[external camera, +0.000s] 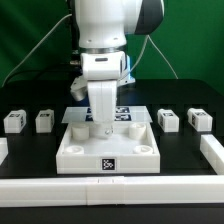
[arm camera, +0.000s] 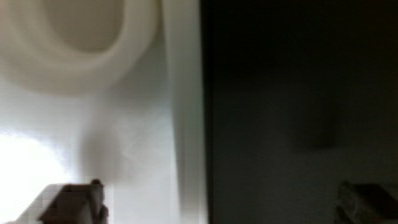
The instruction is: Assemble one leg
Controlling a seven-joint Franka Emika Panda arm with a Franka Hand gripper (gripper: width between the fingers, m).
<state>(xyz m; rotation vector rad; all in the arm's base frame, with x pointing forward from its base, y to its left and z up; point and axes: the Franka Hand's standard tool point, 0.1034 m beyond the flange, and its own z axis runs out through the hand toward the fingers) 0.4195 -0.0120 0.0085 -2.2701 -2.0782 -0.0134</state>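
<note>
Your gripper [arm camera: 222,205] hangs spread wide and empty over the panel [external camera: 105,145] edge. No leg [external camera: 43,121] looks fitted yet. All four sit loose, well off to both sides of it.

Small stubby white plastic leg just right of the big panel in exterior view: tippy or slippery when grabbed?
That leg sits squat and blocky, so it probably won't roll or tip. Looks moulded plastic: likely stiff, light. Smooth faces may slip.

White panel [arm camera: 107,120] close, blurred. Round socket [arm camera: 80,30] sunk near its corner. Straight panel edge borders dark table [arm camera: 302,100]. Gripper [arm camera: 222,208] spread wide: two dark fingertips [arm camera: 71,205], one over panel, other over table, edge running between.
</note>
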